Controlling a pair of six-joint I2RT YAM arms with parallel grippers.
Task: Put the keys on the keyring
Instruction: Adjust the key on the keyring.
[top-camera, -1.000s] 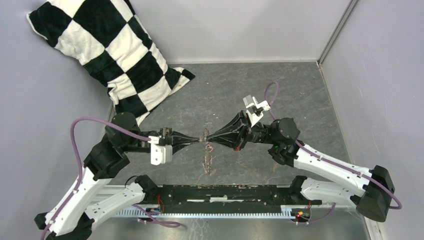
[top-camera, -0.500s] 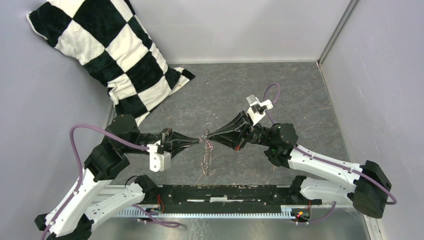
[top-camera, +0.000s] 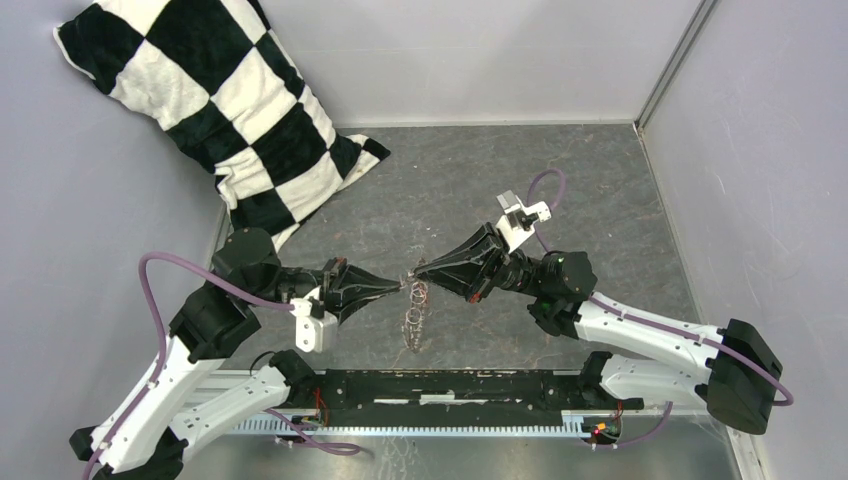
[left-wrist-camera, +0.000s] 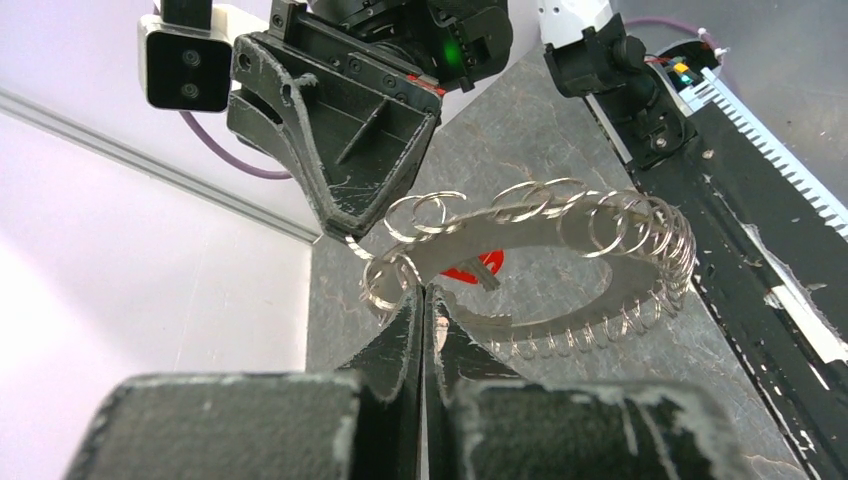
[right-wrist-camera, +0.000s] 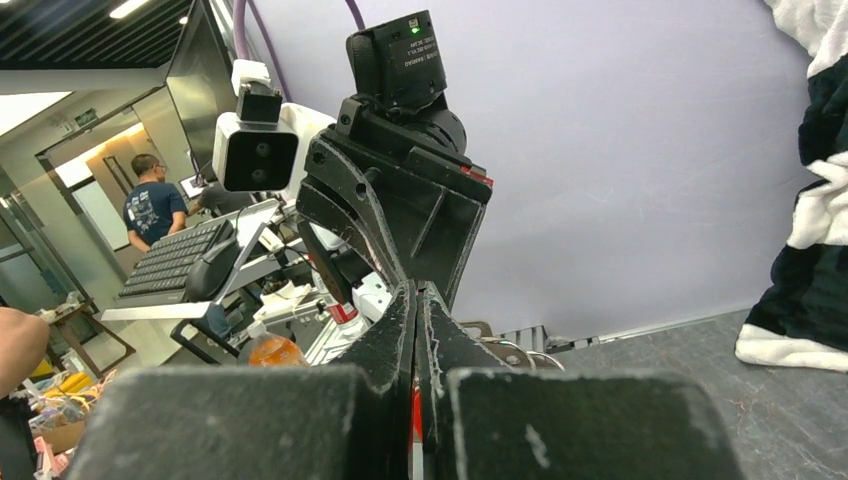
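Top view: left gripper (top-camera: 399, 287) and right gripper (top-camera: 419, 270) are sitting tip to tip, both pinched shut, keyring (top-camera: 413, 322) dangling below them. Left wrist: left one's nipping one of its rings. Right wrist: can't tell what it's pinching, maybe the key. Looks like they're threading; next needs a careful slide-on.

A grey, mottled table (top-camera: 600, 180) was enclosed by plain lavender walls (top-camera: 480, 50), which were joined at the far right corner by a metal strip (top-camera: 668, 70). A black-and-white chequered cushion (top-camera: 210, 110) was propped in the far left corner. Beyond, an office with ceiling lights (right-wrist-camera: 128, 8), a keyboard (right-wrist-camera: 175, 262) and a person (right-wrist-camera: 152, 205) was seen.
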